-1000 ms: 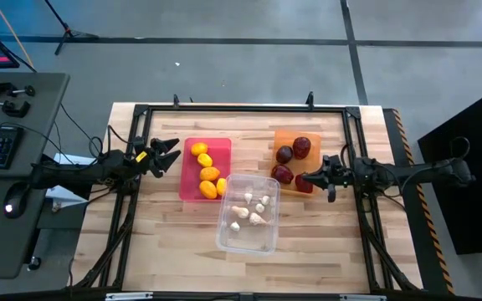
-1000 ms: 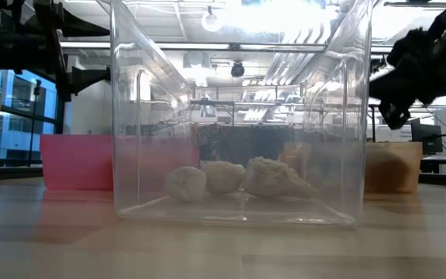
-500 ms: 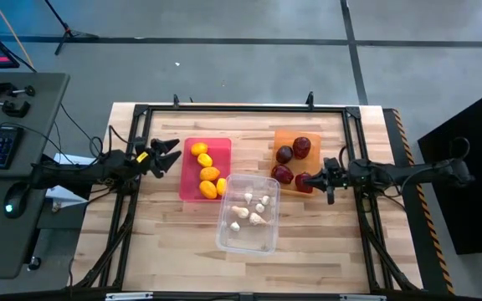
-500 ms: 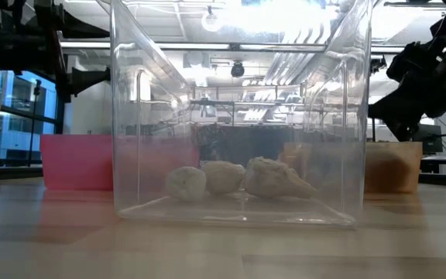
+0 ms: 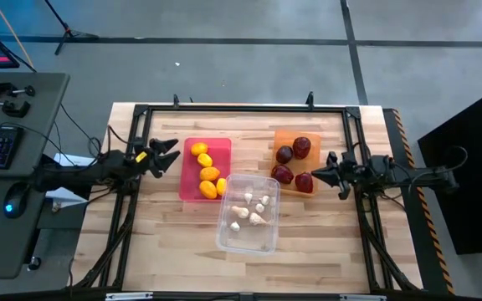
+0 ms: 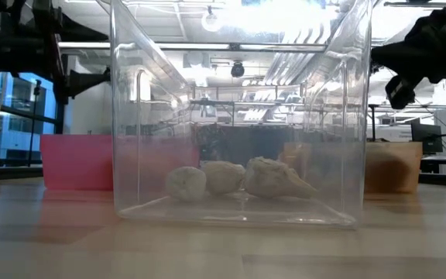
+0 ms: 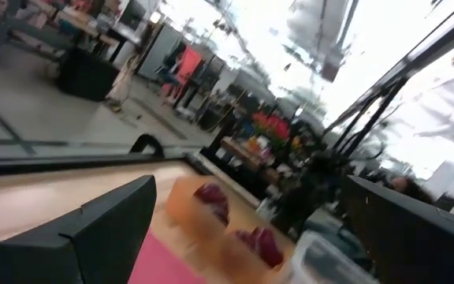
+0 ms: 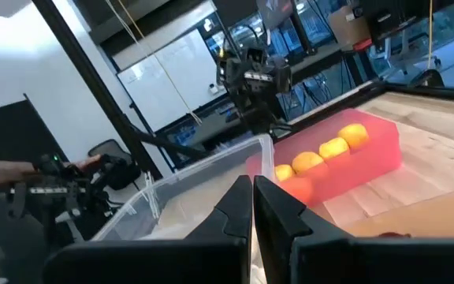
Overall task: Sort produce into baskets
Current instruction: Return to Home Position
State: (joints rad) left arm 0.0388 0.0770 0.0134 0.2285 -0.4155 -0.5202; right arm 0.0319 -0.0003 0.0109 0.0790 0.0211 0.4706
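Several yellow-orange lemons [image 5: 207, 171] lie in the pink bin [image 5: 188, 191]. Several dark red beets [image 5: 294, 160] lie in the orange bin [image 5: 287, 135]. Several whitish garlic bulbs [image 5: 251, 209] lie in the clear bin [image 5: 249, 240] nearer the front. My right gripper [image 5: 318, 174] is shut and empty, raised beside the orange bin's right side; it also shows in its wrist view [image 8: 252, 189] and the low view [image 6: 399, 85]. My left gripper [image 5: 174, 156] is open and empty, left of the pink bin, its fingers wide apart in its wrist view [image 7: 251, 237].
A black metal frame [image 5: 224, 108] runs round the table's edges. The clear bin's wall [image 6: 238, 116] fills the low view, with the pink bin [image 6: 76, 161] and the orange bin [image 6: 397, 167] behind it. Bare wood [image 5: 174, 242] lies along the table's near side.
My right gripper has drawn back from over the orange bin toward the table's right edge and has risen. A beet at the bin's near right corner, earlier partly under the gripper, now shows in full. My left arm has kept still.
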